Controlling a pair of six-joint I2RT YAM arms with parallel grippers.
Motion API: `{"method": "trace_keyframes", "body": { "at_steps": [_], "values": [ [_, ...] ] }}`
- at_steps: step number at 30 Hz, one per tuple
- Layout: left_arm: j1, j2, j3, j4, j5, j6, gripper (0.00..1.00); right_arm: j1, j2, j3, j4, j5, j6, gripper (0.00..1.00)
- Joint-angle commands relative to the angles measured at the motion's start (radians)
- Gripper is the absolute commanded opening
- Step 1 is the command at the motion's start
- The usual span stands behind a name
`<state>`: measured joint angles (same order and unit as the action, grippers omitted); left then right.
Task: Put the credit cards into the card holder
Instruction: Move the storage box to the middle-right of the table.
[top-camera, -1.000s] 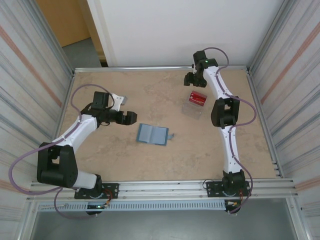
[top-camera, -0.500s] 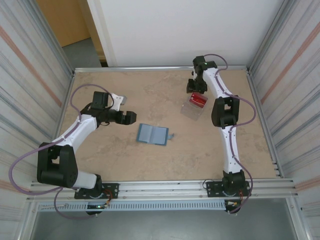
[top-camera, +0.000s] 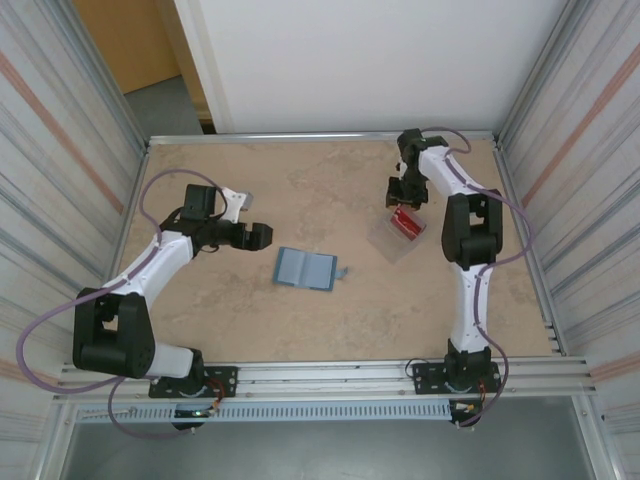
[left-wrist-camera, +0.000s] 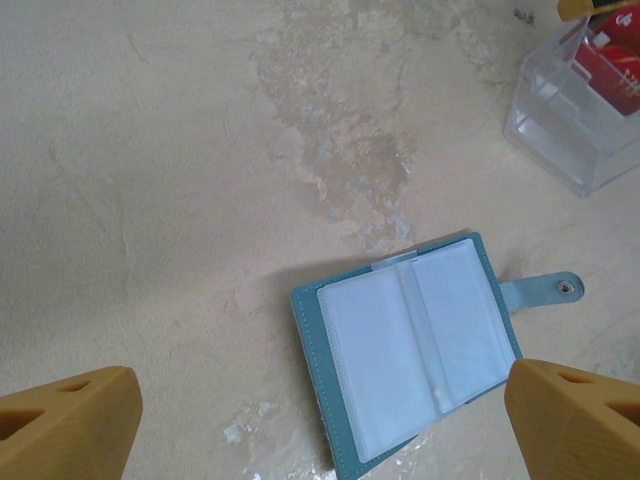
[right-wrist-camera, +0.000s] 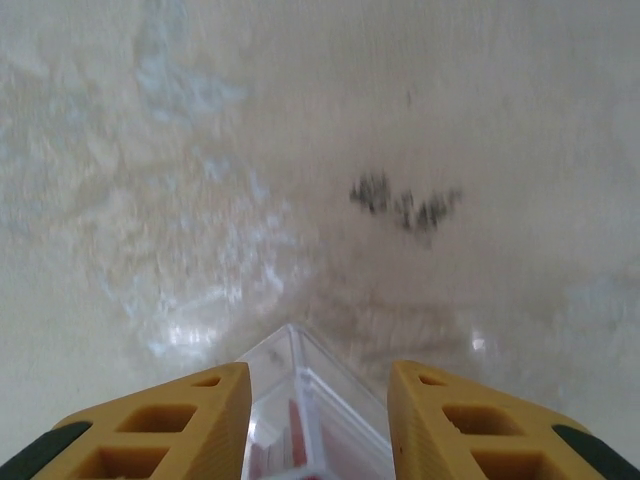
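The card holder (top-camera: 305, 268) lies open and flat at mid-table, teal outside with pale sleeves (left-wrist-camera: 410, 345) and a snap tab (left-wrist-camera: 567, 287). My left gripper (top-camera: 262, 235) hovers to its left, open, its yellow fingers (left-wrist-camera: 70, 425) wide apart with nothing between them. Red credit cards (top-camera: 407, 220) stand inside a clear plastic case (top-camera: 398, 240) at the right. My right gripper (top-camera: 406, 196) is down at the case's far end. Its jaws straddle the case's corner (right-wrist-camera: 300, 375) and appear to press on its walls, with red cards (right-wrist-camera: 297, 432) showing inside. No yellow-orange card is visible.
Metal rails edge the tan table, and corrugated walls stand on both sides. The right arm's elbow (top-camera: 468, 228) hangs just right of the clear case. Bare tabletop (top-camera: 330, 190) separates the wallet from the case.
My right gripper has moved toward the near right, and the clear case has shifted and turned with it. The left arm and the wallet have stayed put.
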<state>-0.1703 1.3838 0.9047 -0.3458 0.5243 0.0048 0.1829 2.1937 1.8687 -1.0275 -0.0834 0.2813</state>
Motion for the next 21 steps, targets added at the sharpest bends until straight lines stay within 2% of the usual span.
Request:
{"method": "trace_keyframes", "body": {
  "at_steps": [1,4,8,13,16,21],
  "values": [
    [-0.015,-0.023,0.022,-0.004,0.037,0.016,0.93,0.006,-0.145,-0.151,0.075,-0.033,0.065,0.39],
    [-0.073,-0.005,0.08,-0.035,-0.001,0.031,0.91,0.006,-0.25,-0.296,0.141,-0.042,0.102,0.4],
    [-0.212,0.069,0.22,-0.136,-0.053,0.037,0.88,-0.01,-0.371,-0.451,0.219,-0.079,0.154,0.4],
    [-0.401,0.215,0.417,-0.224,-0.041,-0.004,0.84,-0.061,-0.469,-0.516,0.239,-0.104,0.158,0.47],
    [-0.497,0.327,0.539,-0.268,-0.009,-0.069,0.84,-0.101,-0.535,-0.556,0.247,-0.122,0.147,0.57],
    [-0.582,0.489,0.655,-0.221,0.12,-0.265,0.83,-0.184,-0.614,-0.682,0.338,-0.287,0.145,0.7]
  ]
}}
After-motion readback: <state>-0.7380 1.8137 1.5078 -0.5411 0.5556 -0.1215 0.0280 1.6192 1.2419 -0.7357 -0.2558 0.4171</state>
